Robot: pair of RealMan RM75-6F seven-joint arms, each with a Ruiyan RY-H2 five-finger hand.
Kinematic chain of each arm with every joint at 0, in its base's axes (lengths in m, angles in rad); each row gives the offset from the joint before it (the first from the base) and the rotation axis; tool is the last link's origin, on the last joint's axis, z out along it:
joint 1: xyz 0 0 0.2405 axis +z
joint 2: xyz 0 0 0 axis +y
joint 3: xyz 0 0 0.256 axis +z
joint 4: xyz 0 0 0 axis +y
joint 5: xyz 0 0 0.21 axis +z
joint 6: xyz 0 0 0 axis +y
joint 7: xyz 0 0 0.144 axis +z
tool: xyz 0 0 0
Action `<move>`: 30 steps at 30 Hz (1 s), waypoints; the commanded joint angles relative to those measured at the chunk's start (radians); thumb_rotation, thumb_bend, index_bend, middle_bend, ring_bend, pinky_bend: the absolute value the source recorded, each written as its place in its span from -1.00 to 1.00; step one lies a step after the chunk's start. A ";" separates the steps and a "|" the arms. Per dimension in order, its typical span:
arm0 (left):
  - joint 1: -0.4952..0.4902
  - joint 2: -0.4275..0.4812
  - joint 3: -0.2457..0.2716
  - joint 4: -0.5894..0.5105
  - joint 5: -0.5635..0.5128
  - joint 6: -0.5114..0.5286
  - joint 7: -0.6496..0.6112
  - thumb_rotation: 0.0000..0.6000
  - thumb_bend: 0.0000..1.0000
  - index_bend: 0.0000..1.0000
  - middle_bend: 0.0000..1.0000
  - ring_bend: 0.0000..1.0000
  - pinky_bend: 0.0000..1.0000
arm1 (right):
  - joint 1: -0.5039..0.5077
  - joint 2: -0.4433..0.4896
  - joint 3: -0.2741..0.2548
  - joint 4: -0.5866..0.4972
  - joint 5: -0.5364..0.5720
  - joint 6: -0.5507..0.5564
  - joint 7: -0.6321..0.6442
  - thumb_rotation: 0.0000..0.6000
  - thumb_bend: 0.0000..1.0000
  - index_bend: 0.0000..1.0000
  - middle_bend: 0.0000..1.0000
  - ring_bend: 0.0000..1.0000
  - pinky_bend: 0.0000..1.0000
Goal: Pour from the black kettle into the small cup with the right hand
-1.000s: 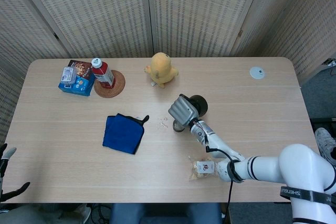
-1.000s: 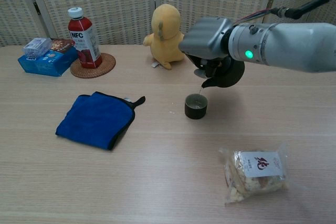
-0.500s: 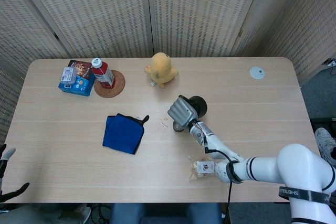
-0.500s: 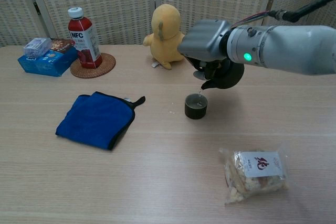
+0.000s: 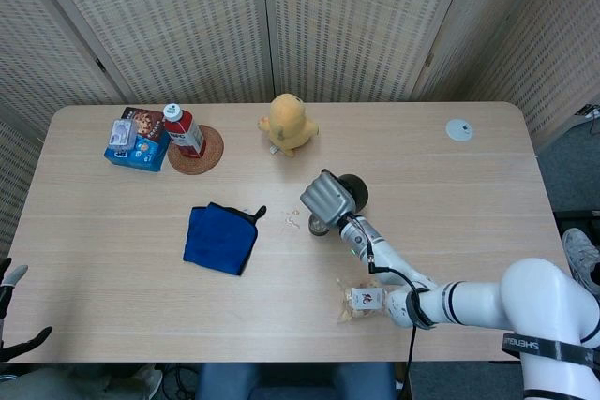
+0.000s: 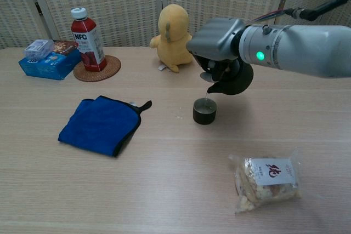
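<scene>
Black kettle (image 6: 233,79) gripped by right robot hand (image 6: 215,42); only chest view shows spout over small cup (image 6: 204,110).

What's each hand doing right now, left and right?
Left hand: at the table's near-left edge, holds nothing, fingers apart; open.
Right hand: holds the black kettle tipped over the small cup.

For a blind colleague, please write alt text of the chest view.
The robot's right hand holds a black kettle tilted, its spout just above a small dark cup on a wooden table. A blue cloth lies left; a snack bag lies nearer right.
</scene>
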 commanded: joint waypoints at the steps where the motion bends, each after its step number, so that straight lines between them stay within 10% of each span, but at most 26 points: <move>1: 0.000 0.000 0.000 0.000 0.001 0.001 0.000 1.00 -0.80 -0.78 -1.00 -0.95 -1.00 | -0.016 -0.001 0.009 -0.003 -0.007 0.008 0.033 0.58 -0.01 1.00 1.00 0.96 -0.02; 30: -0.034 -0.006 0.001 -0.029 0.029 -0.032 0.041 1.00 -0.80 -0.78 -1.00 -0.95 -1.00 | -0.278 0.145 0.080 -0.029 -0.178 0.022 0.602 0.59 -0.05 1.00 1.00 0.94 -0.02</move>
